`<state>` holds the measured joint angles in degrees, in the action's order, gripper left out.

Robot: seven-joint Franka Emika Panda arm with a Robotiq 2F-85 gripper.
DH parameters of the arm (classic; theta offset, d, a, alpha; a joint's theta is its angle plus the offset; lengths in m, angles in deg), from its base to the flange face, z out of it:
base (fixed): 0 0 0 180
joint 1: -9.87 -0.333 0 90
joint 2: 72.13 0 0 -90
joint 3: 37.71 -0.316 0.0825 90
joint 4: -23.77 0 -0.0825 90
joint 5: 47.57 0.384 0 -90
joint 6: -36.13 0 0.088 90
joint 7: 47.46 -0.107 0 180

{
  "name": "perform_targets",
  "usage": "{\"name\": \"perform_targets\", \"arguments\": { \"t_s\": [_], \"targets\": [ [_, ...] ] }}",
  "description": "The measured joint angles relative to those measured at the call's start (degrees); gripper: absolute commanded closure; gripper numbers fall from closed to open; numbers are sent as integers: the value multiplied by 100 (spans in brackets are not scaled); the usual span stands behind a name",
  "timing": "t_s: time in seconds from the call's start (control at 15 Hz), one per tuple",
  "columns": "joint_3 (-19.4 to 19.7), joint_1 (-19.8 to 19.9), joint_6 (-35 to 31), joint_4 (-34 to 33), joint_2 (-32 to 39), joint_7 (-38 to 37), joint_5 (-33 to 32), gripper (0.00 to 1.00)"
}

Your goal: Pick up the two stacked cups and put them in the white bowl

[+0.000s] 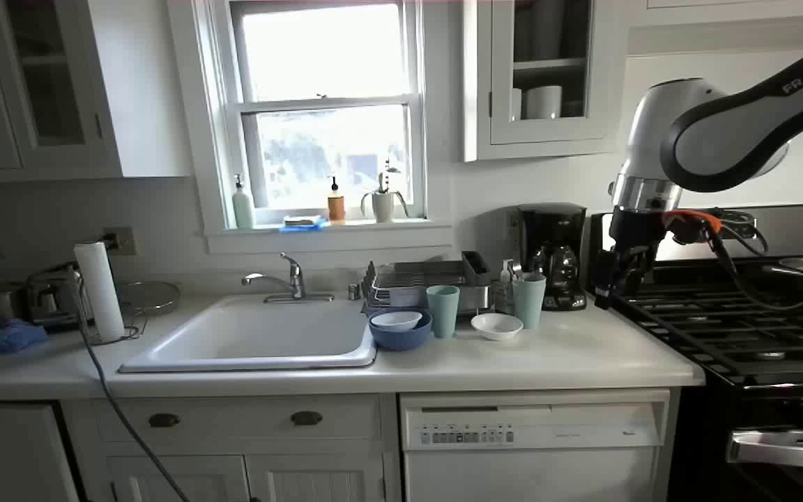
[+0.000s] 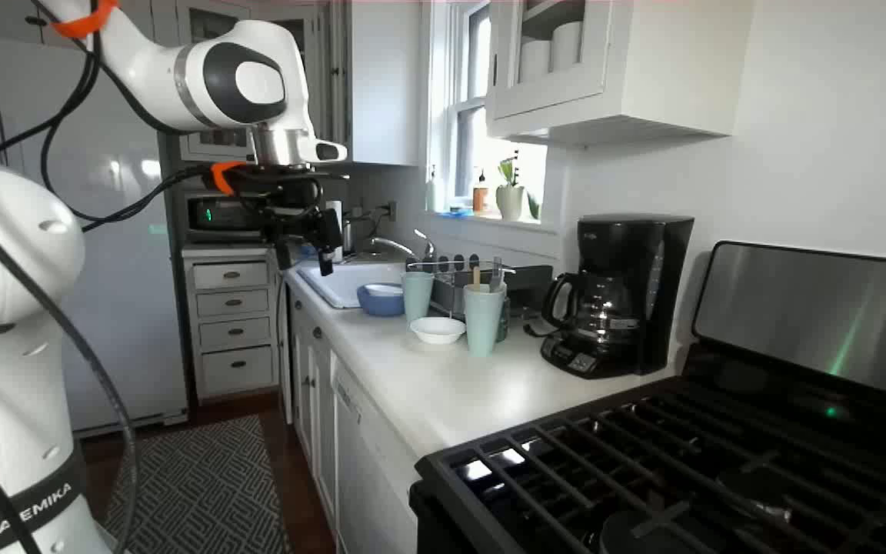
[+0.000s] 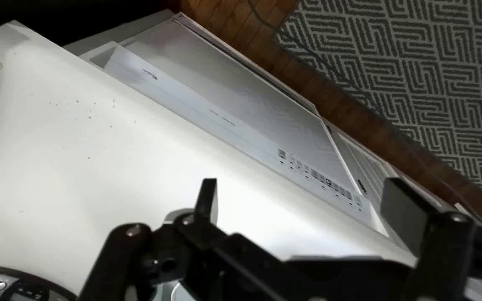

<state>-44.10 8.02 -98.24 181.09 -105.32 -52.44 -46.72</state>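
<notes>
Two dark fingers (image 3: 401, 213) loom low in the wrist view; the claw (image 3: 303, 207) is spread wide with nothing between its tips, up in the air above the white counter (image 3: 119, 175). Outward from it, in both exterior views, two pale green cup shapes stand upright near mid-frame: a single cup (image 1: 442, 312) on the left and, on the right, what seem to be the stacked cups (image 1: 529, 301). Between them sits one white bowl (image 1: 497, 325). One blue bowl (image 1: 405, 340), left of the single cup, holds a second white bowl (image 1: 396, 321).

Specks dot the counter in the wrist view, and a patterned rug (image 3: 391, 75) fills the upper right. Further out come one sink (image 1: 248, 362), one window (image 1: 321, 97), one coffee maker (image 2: 627, 292) and one stove (image 2: 820, 323).

How the stacked cups nest is too small to make out. They and the single cup partly hide the dish rack (image 1: 419, 268); the stove runs off the right edge.
</notes>
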Motion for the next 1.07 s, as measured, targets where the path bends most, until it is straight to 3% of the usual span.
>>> {"name": "perform_targets", "arguments": {
  "t_s": [0.6, 1.07],
  "targets": [
    [16, 0, 16, -21, 14, -47, 30, 0],
    [303, 277, -61, -997, 979, -1024, 420, 0]
  ]
}}
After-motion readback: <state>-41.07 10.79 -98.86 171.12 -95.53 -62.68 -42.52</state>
